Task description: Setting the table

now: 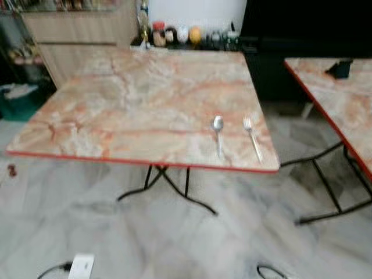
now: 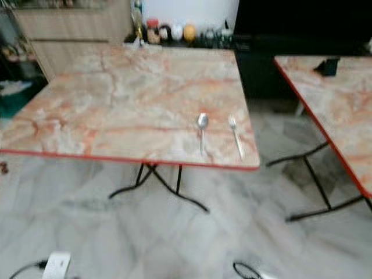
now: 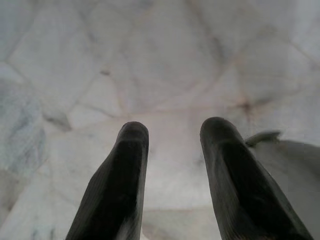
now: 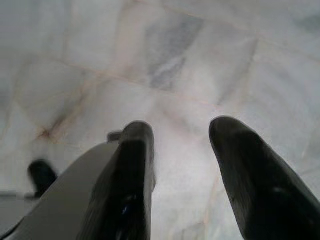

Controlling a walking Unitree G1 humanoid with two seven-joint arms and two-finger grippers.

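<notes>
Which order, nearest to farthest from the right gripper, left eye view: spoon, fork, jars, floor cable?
1. Black cable, floor, near right.
2. Fork and spoon, table's near right corner; too close to call.
3. Jars, past table's far edge.
Right gripper and left gripper hang open over floor.

Head stereo pair looks forward and down from standing height, set back from the worktop [image 1: 139, 104]; both eyes share it, the spoon [image 1: 217, 125], the fork [image 1: 251, 136] and a second worktop [image 2: 337, 104] at right. Each wrist camera points straight down along its open claw, left claw [image 3: 172, 132], right claw [image 4: 182, 132], at the marble floor [image 3: 165, 60], close.
</notes>
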